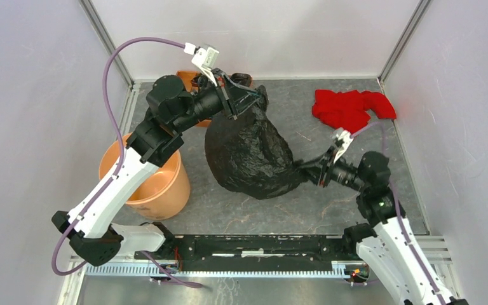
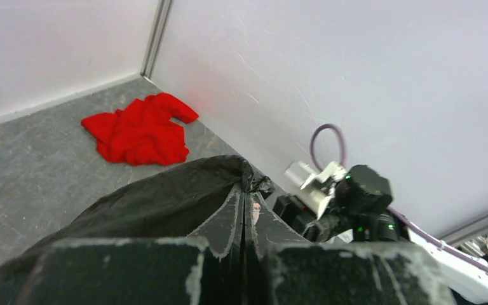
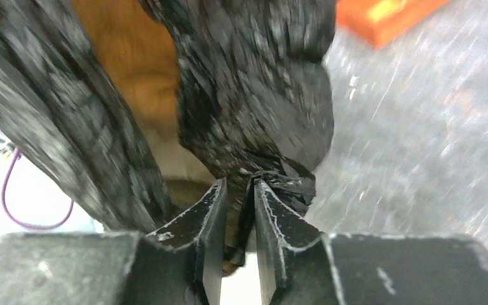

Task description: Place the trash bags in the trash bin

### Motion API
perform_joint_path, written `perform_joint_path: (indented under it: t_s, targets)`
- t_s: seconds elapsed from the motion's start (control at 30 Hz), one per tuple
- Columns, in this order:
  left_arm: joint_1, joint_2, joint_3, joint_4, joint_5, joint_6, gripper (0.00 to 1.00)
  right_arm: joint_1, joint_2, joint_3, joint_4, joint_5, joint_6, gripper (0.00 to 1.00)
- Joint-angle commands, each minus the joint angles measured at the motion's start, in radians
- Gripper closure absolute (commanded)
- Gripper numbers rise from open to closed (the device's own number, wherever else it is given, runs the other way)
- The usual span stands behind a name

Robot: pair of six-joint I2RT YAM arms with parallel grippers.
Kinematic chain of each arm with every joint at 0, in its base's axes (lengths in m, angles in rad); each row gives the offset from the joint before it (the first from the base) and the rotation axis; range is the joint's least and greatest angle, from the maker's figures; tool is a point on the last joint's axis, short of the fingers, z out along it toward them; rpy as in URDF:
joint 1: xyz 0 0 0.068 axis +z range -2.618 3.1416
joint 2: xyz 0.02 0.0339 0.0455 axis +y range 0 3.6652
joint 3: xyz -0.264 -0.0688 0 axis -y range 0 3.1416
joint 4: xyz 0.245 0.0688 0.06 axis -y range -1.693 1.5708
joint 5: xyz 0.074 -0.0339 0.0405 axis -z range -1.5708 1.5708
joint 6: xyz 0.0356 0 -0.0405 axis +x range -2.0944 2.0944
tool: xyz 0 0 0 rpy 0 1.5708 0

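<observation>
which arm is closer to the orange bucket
Left. The left arm crosses above the trash bin, the left gripper pinching the trash bag beyond it. The right gripper pinches the bag's other end, clear of the bin.

Left arm [image 1: 122, 175] across trash bin [image 1: 167, 189] opening

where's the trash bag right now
In the top view the trash bag is mid-table, right of the trash bin, held by the left gripper at its far end and the right gripper at its right.
</observation>
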Motion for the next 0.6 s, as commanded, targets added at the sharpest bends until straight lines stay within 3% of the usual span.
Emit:
perform_joint_path:
  t_s: [0.0,0.1,0.2,0.33,0.4,0.57]
  targets:
    - [-0.007,-0.014,-0.051,-0.039,0.068,0.082,0.98,0.016,-0.095,-0.21,0.069,-0.095,0.102,0.7]
    - [-0.007,-0.015,-0.067,-0.085,0.047,0.122,0.98,0.02,-0.127,-0.271,0.072,-0.09,0.108,0.61]
    - [-0.007,0.036,-0.008,-0.1,0.069,0.158,0.98,0.022,-0.084,-0.221,0.039,-0.073,0.058,0.4]
    - [-0.012,0.155,0.214,-0.195,0.146,0.216,0.98,0.021,0.055,0.043,-0.312,0.214,-0.236,0.17]
    - [-0.017,0.171,0.241,-0.209,0.194,0.232,0.98,0.021,0.129,0.162,-0.398,0.341,-0.306,0.13]
    - [-0.022,0.155,0.216,-0.255,0.268,0.264,0.98,0.023,0.212,0.303,-0.29,0.224,-0.347,0.08]
